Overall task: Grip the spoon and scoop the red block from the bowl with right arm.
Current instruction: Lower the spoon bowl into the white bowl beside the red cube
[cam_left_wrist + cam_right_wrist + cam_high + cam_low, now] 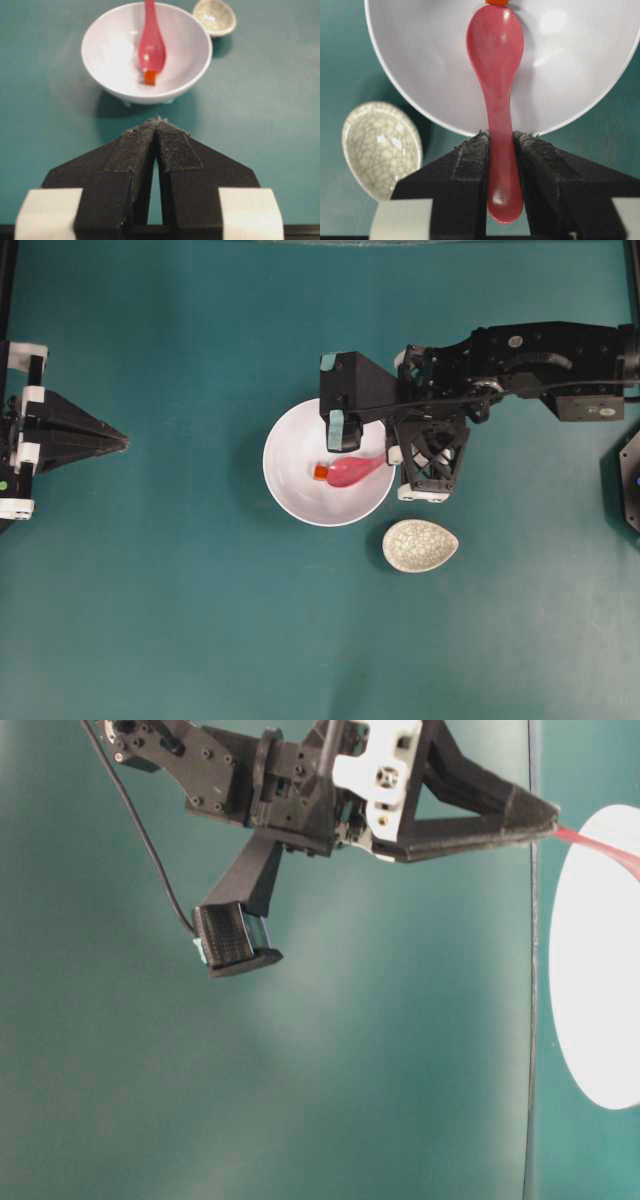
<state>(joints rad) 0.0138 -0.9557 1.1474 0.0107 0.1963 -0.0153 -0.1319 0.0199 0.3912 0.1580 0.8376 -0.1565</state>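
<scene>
The white bowl (290,430) sits mid-table, and the tiny red block (320,472) lies inside it. The pink spoon (352,470) reaches into the bowl, its scoop tip touching the block (497,2). At the bowl's right rim, my right gripper (392,455) is shut on the spoon's handle (501,165), which sticks out behind the pads (476,150). The table-level view shows the right gripper (550,820) holding the handle (590,842) just above the bowl's edge (600,970). Far to the left, my left gripper (158,122) is shut and empty, facing the bowl (110,45).
A speckled off-white oval dish (420,545) lies on the teal table just right of and in front of the bowl. The right arm's wrist camera (345,400) overhangs the bowl's far rim. A dark fixture (630,480) sits at the right table edge.
</scene>
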